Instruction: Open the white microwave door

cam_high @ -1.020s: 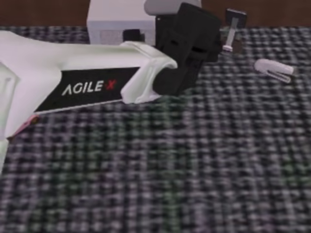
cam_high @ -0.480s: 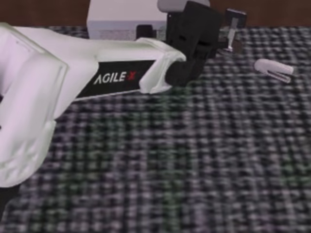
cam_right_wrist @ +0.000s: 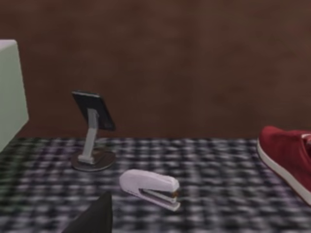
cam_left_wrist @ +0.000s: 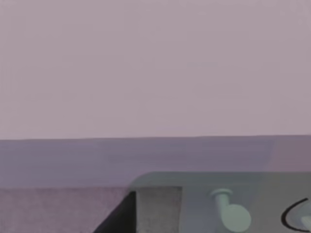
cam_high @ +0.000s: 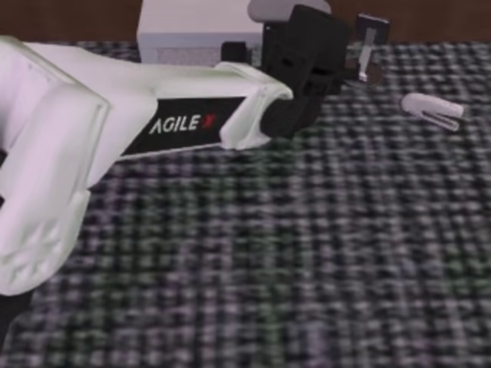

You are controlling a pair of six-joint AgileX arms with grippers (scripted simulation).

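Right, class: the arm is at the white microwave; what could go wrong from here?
1. The left hand is close beside the phone stand; a wide swing might topple it.
2. The white microwave fills the left wrist view at close range; pressing on might shove it rather than swing the microwave door.
Right arm: outside top view.

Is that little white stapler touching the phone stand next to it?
Apart. In the right wrist view, patterned tablecloth shows between the stapler and the stand's round base; the top view shows the same gap.
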